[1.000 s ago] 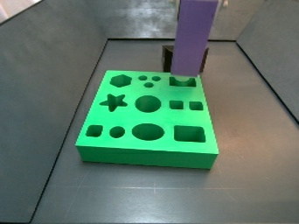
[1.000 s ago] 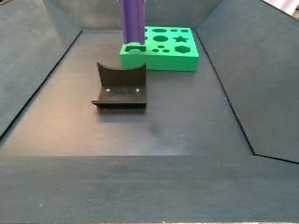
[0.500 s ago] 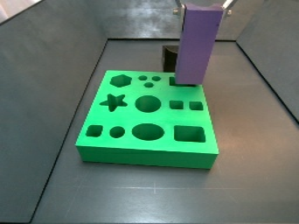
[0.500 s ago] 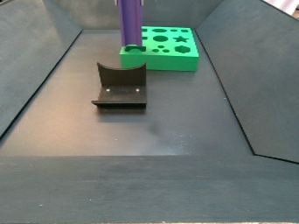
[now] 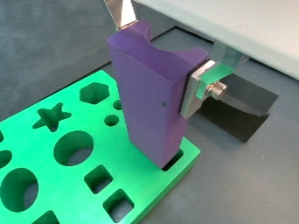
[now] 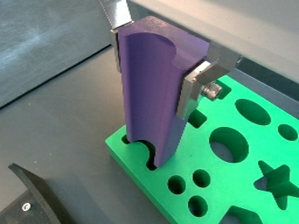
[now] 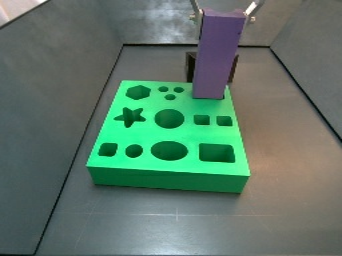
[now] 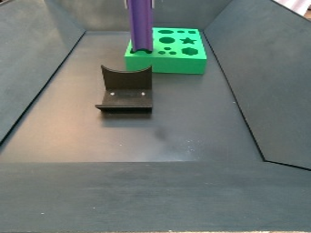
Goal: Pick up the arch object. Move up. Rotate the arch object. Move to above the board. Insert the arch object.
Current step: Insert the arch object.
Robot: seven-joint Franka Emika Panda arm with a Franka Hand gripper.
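The arch object (image 7: 218, 55) is a tall purple block, held upright and slightly tilted. My gripper (image 5: 158, 52) is shut on its upper end, one silver finger (image 5: 197, 86) on each side; it shows the same in a wrist view (image 6: 156, 57). The arch object's (image 5: 152, 105) lower end meets an arch-shaped cut-out at a far corner of the green board (image 7: 187, 137). How deep it sits I cannot tell. The arch object (image 6: 149, 96) also shows in a side view (image 8: 142, 25) over the board (image 8: 183, 62).
The dark fixture (image 8: 122, 91) stands on the grey floor beside the board, close to the arch object; it also shows in a wrist view (image 5: 239, 109). The board (image 5: 24, 131) has star, circle, oval and square cut-outs. Grey walls surround the floor.
The arch object has come down with my gripper, from above the board's far corner until its lower end reaches the cut-out. It has also shifted slightly sideways.
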